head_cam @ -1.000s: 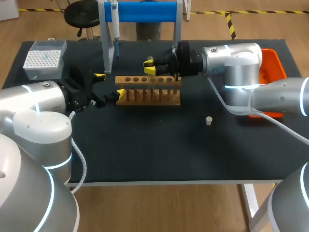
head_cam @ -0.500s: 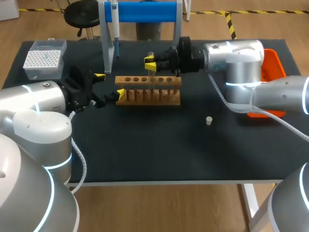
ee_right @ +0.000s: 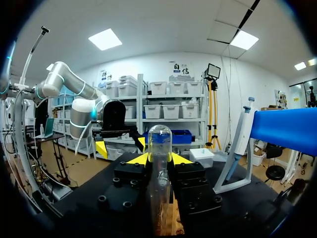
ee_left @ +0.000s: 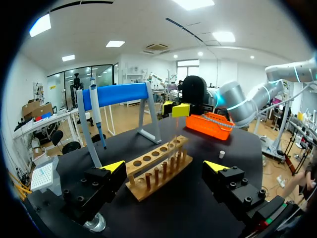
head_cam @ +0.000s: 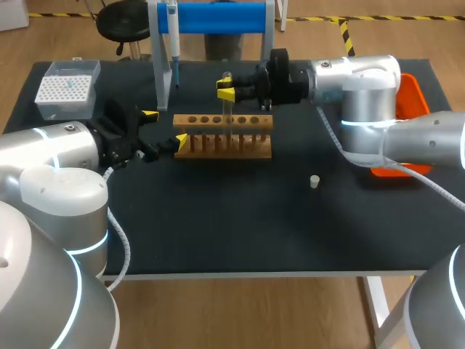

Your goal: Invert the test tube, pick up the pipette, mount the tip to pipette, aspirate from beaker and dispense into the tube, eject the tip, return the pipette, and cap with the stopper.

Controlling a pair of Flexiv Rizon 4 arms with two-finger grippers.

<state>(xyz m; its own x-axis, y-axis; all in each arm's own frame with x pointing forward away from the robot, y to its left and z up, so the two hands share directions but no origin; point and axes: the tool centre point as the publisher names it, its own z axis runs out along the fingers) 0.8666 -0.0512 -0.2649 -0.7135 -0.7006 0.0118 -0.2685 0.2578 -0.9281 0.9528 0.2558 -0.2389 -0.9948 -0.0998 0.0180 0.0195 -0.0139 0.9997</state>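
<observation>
Right gripper [head_cam: 227, 90] is clenched on the test tube [ee_right: 160, 144], which you hold upright between the yellow fingertips, its rounded end above them and its lower part hanging over the middle of the wooden rack [head_cam: 223, 136]. Since a second ago you have raised the tube higher over the rack, while your left gripper [head_cam: 166, 126] has stayed spread open at the rack's left end. You see clear glass, pale wood with a row of round holes, a matte black table [head_cam: 218, 233], and a small white stopper [head_cam: 314, 181] lying well apart to the near right.
</observation>
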